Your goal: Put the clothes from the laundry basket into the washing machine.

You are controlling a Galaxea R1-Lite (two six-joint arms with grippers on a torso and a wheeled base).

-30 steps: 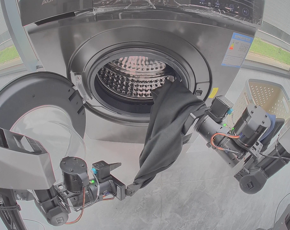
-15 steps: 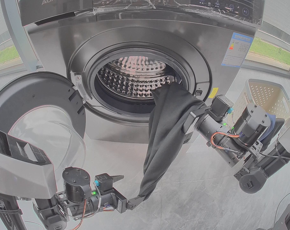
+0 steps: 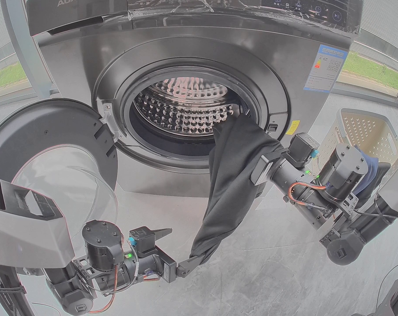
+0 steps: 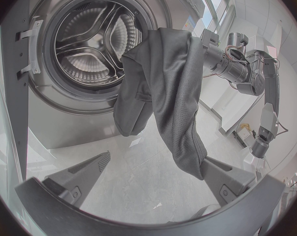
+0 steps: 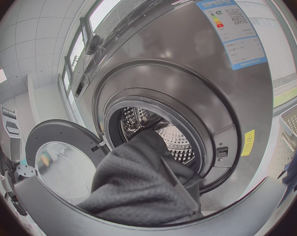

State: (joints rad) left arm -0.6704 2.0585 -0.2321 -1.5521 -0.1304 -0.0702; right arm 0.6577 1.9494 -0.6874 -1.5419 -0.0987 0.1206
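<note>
A black garment (image 3: 234, 172) hangs from my right gripper (image 3: 246, 128), which is shut on its upper part at the right rim of the washing machine's open drum (image 3: 181, 110). The cloth's top lies against the door seal, and in the right wrist view the garment (image 5: 138, 184) is bunched in front of the drum mouth. Its lower end reaches down to my left gripper (image 3: 192, 264), low over the floor. In the left wrist view the left gripper (image 4: 155, 163) is open wide, and the garment (image 4: 174, 92) tip touches one finger (image 4: 225, 179).
The round washer door (image 3: 45, 141) stands swung open on the left. A beige laundry basket (image 3: 370, 132) sits on the floor at the right, behind my right arm, with a blue garment (image 3: 368, 167) in it. Pale floor lies before the machine.
The left gripper dipped lower, then rose and moved slightly right, and the garment's lower end went with it. The garment's top edged right along the drum rim.
</note>
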